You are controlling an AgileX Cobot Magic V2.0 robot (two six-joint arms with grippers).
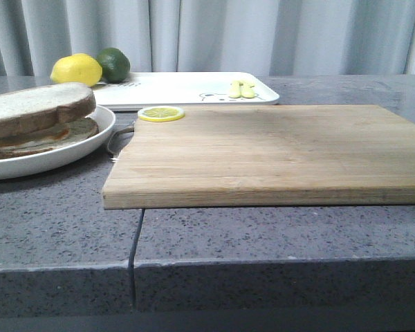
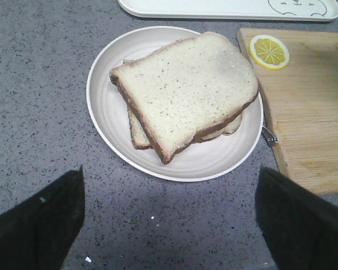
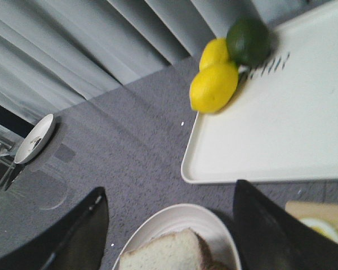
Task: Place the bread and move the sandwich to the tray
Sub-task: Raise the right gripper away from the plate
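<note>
The bread (image 1: pixel 34 104), a thick pale slice with a brown crust, lies skewed on top of the sandwich (image 1: pixel 48 135) on the round white plate (image 1: pixel 69 155) at the left. A strip of egg shows between the slices. In the left wrist view the bread (image 2: pixel 186 90) covers most of the lower slice (image 2: pixel 136 132). My left gripper (image 2: pixel 170 185) hangs open over bare counter just short of the plate (image 2: pixel 107 112). My right gripper (image 3: pixel 170 191) is open too, above the plate's far rim (image 3: pixel 174 216). The white tray (image 1: pixel 187 86) sits behind the plate. Neither gripper shows in the front view.
A wooden cutting board (image 1: pixel 263 152) fills the middle and right, with a lemon slice (image 1: pixel 160 113) at its far left corner. Two lemons (image 1: pixel 76 70) and an avocado (image 1: pixel 114 63) sit at the tray's left end. A small white dish (image 3: pixel 35 139) stands farther off.
</note>
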